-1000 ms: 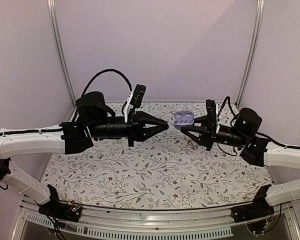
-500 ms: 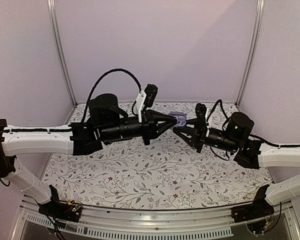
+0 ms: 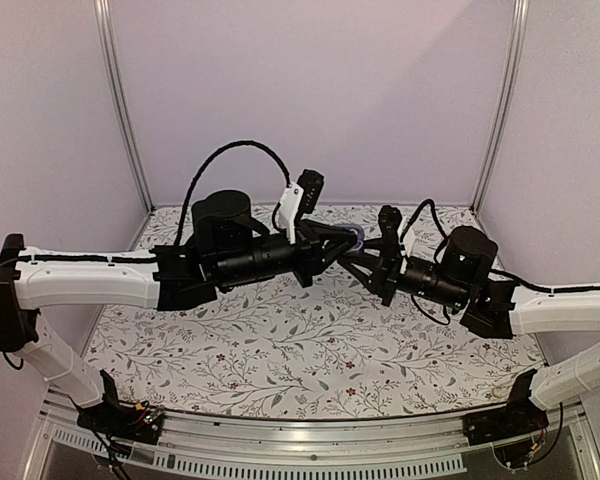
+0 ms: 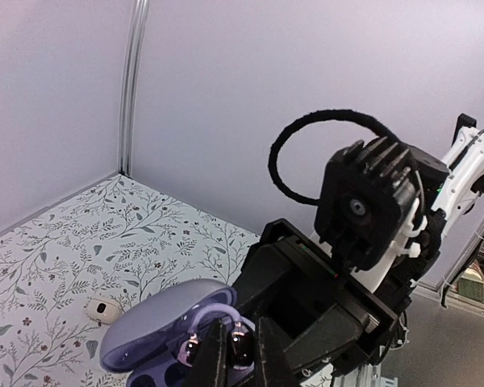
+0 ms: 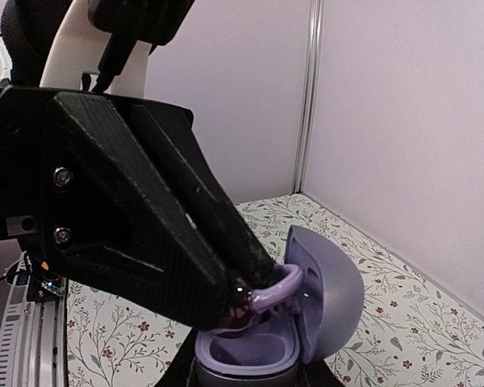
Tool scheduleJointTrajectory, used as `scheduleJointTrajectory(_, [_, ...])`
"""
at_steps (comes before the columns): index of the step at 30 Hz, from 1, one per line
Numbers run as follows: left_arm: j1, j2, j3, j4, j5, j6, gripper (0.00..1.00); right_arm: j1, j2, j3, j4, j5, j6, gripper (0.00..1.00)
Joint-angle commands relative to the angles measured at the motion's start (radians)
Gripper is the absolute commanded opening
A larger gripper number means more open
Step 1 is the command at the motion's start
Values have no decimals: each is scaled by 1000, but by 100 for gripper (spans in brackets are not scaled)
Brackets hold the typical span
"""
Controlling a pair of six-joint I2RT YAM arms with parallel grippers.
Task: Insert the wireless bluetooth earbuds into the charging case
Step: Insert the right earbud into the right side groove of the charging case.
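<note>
The left gripper (image 3: 351, 238) has been brought in from 9 o'clock to the open charging case (image 5: 327, 294), which is clamped in the closed right gripper (image 3: 358, 252) above the worktop (image 3: 280, 350). An earbud (image 5: 268, 295), pinched in the nearly closed left gripper, is at the case mouth; this is shown only by the wrist views. Seating remains.

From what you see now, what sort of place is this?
Probably a robot test booth: plain pale walls joined by metal posts, a table under a floral cloth, and two robot arms mounted at its near edge.
</note>
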Motion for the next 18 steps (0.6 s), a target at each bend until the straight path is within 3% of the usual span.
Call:
scheduleJointTrajectory(1, [-18,11,29,-21,-52,-4,0,12,6,27,28,33,10,0])
scheduleJointTrajectory(18, [-22,49,37,-7,-54,-25,0,15,18,48,66,60,66,0])
